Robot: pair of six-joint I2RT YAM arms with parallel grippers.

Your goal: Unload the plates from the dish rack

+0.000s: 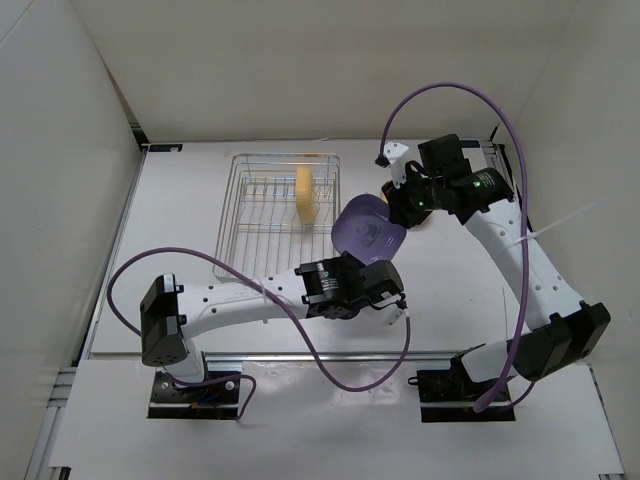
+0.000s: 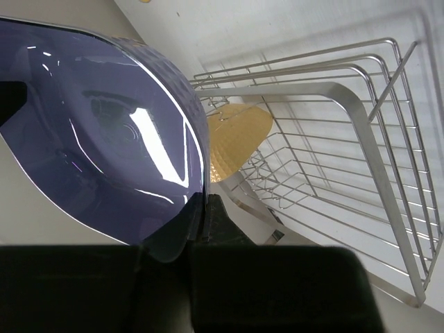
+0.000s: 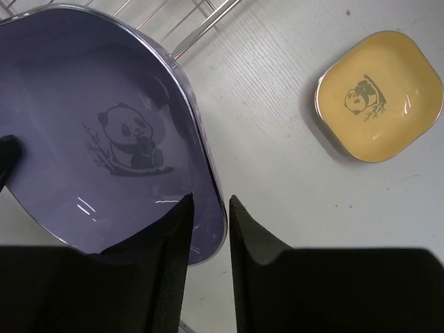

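Observation:
My left gripper (image 1: 372,263) (image 2: 201,207) is shut on the lower rim of the purple plate (image 1: 365,232) (image 2: 104,132), holding it tilted in the air just right of the dish rack (image 1: 262,215) (image 2: 361,118). My right gripper (image 1: 398,205) (image 3: 210,201) is open by a narrow gap, its fingertips over the purple plate's (image 3: 104,139) right rim. One yellow plate (image 1: 306,195) (image 2: 236,139) stands upright in the rack. Another yellow plate (image 3: 378,96) lies flat on the table. The tan-pink plate is out of view.
The rack's corner wires (image 3: 201,21) show beside the purple plate in the right wrist view. White walls enclose the table at left, back and right. Purple cables loop over both arms.

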